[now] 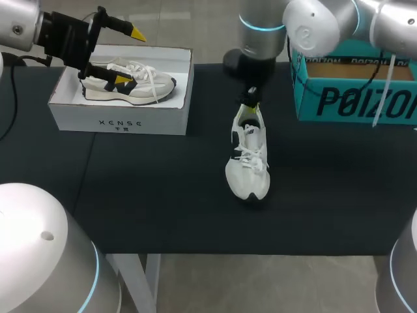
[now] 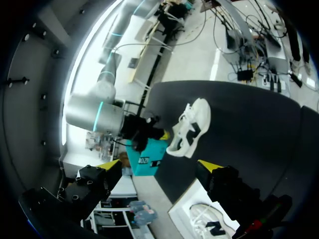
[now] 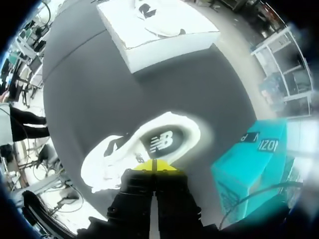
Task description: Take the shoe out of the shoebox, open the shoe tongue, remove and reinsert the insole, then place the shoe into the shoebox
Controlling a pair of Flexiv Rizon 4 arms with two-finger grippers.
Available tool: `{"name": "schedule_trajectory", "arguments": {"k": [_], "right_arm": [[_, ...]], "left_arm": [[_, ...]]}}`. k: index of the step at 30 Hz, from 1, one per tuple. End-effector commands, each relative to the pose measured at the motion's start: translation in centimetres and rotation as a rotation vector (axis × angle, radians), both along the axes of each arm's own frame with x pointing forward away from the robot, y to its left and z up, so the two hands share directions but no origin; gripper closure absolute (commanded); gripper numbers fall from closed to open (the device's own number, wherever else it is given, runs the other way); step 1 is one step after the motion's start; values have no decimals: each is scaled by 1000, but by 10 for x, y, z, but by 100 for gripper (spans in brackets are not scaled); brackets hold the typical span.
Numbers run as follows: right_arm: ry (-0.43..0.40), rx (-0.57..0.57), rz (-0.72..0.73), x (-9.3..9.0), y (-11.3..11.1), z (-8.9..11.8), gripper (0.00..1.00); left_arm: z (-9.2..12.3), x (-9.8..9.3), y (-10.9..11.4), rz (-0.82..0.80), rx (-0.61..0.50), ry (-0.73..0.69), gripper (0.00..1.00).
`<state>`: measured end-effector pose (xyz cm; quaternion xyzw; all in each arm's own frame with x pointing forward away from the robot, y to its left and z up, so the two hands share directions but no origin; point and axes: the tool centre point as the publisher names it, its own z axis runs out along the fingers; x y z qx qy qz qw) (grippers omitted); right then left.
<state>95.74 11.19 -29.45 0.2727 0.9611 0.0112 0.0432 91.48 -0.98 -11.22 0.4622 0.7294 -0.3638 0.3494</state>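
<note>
A white shoe (image 1: 247, 160) lies on the dark table (image 1: 163, 195) near the middle, toe toward the front edge. My right gripper (image 1: 251, 98) is at its heel, shut, tips together at the heel rim (image 3: 156, 167). It pinches nothing. The insole (image 3: 162, 142) shows inside the shoe (image 3: 144, 147). A second shoe (image 1: 127, 81), white with dark marks, lies in the white shoebox (image 1: 120, 117) at the back left. My left gripper (image 1: 129, 57) hangs open over that box, its fingers wide apart (image 2: 160, 167) and holding nothing.
A teal box (image 1: 355, 91) stands at the back right, close to my right arm. In the left wrist view the shoe on the table (image 2: 189, 127) lies well ahead of the open fingers, with the white shoebox (image 2: 182, 211) under them.
</note>
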Motion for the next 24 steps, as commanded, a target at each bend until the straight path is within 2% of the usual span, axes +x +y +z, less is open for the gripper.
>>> {"name": "schedule_trajectory", "arguments": {"k": [1,6,10,18,24], "right_arm": [[-54,-302,487,22,-3,12,70],[-44,-317,536,36,-5,6,60],[-32,-317,562,48,-3,-7,51],[-11,-323,552,74,-7,-24,53],[31,-258,514,86,-11,-49,51]], "left_arm": [[0,-1,0,0,3,0,0],[0,-1,0,0,3,0,0],[0,-1,0,0,3,0,0],[0,-1,0,0,3,0,0],[0,-1,0,0,3,0,0]]}}
